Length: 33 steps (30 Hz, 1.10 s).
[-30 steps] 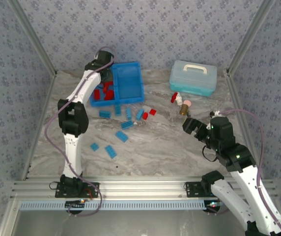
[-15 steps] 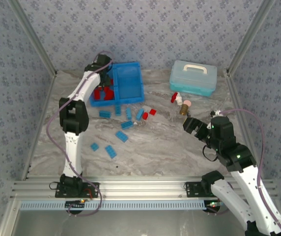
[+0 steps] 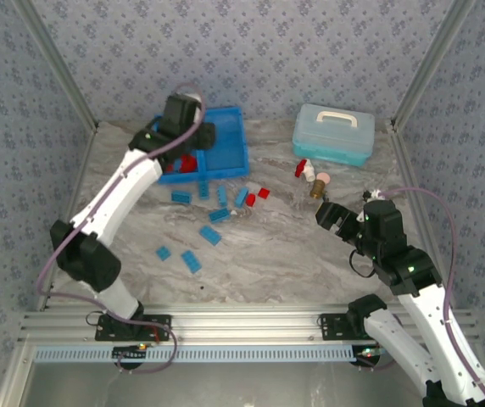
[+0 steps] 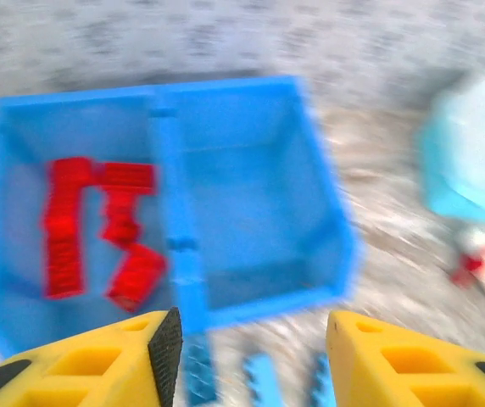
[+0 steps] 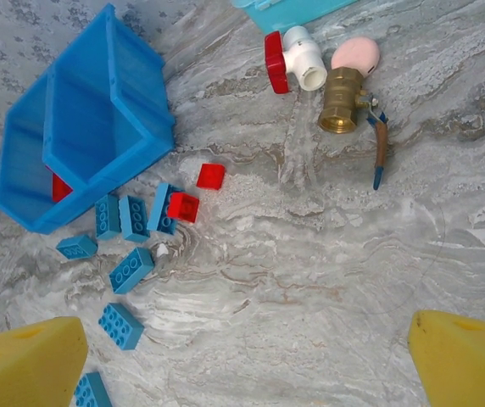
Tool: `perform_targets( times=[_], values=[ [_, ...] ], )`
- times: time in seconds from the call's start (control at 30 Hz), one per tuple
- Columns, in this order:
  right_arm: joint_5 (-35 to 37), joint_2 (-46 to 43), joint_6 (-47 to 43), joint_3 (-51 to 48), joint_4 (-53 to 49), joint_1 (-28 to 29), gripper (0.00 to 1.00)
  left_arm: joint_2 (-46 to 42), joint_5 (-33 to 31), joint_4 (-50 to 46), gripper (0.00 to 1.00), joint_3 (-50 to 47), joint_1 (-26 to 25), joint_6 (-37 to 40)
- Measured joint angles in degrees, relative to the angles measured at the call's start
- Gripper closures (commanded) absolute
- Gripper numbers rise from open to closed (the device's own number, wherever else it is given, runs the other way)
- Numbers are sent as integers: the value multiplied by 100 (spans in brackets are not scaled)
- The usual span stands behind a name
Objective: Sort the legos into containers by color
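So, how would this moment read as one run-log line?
left jaws open, empty, near blue tray | red bricks in its left compartment | blue bricks on table | right jaws open

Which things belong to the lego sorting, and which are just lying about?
Job: small red plastic bricks; small light blue plastic bricks; bright blue two-compartment plastic tray.
Lying about: pale blue lidded plastic box; brass valve; red-and-white plastic fitting; pink rounded piece.

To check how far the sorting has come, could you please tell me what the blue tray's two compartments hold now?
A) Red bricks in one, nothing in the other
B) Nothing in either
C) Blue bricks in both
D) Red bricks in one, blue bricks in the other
A: in the left wrist view, the red legos lie in one compartment of the tray, and the compartment across the divider is bare.
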Motion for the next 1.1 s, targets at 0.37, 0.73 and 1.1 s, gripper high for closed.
perform_targets(
  times=[0.37,0.73,1.1],
  values=[
    [-2,-7,13,-37,-2,0,0,1178,83,442,48,-964,-1261,264],
    [2,-160,22,-44,-7,0,0,2643,-197,278,49,-376,-1495,269],
    [2,-157,22,-70,-11,-15,0,3077,-354,225,59,94,-1506,286]
  ],
)
